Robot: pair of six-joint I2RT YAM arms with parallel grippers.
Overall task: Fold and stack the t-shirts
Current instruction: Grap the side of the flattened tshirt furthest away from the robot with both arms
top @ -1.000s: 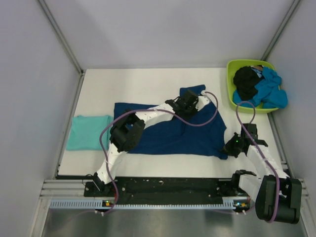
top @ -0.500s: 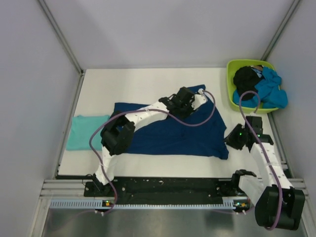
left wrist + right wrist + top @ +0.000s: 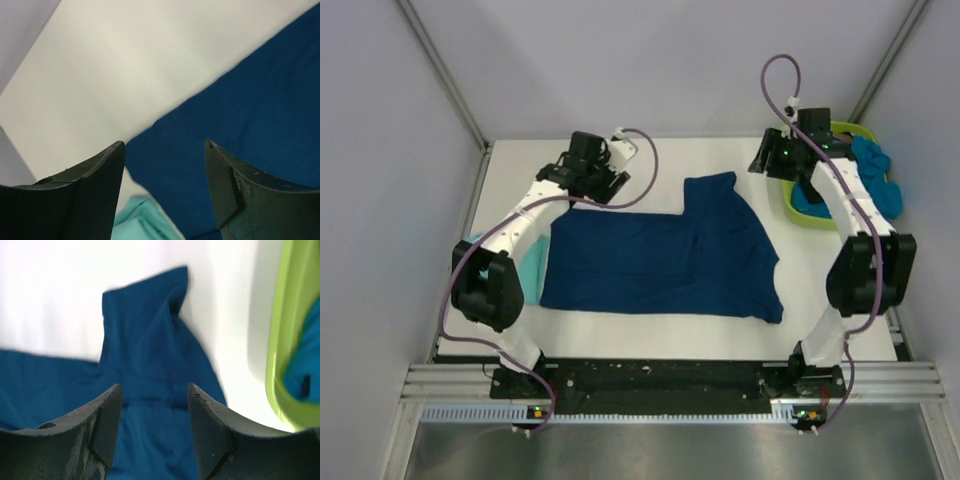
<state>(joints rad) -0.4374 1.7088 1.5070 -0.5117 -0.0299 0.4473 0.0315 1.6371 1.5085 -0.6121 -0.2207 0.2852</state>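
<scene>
A dark navy t-shirt (image 3: 660,262) lies spread flat mid-table, one sleeve (image 3: 712,188) pointing to the back. A folded light teal t-shirt (image 3: 532,270) lies at its left, partly under my left arm. My left gripper (image 3: 598,178) hovers open above the navy shirt's back left corner; in its wrist view (image 3: 164,145) the navy cloth (image 3: 250,100) and teal cloth (image 3: 145,220) lie far below. My right gripper (image 3: 763,162) hangs open beside the tub, above the sleeve (image 3: 145,330), with nothing between its jaws (image 3: 155,387).
A lime-green tub (image 3: 788,185) at the back right holds a bright blue t-shirt (image 3: 880,175), mostly behind my right arm; its rim (image 3: 295,315) shows in the right wrist view. Grey walls close in the table on three sides.
Both grippers opened, let go of the navy t-shirt and rose toward the back of the table, left to the back left, right up to the tub. The shirt now lies flat and uncovered.
</scene>
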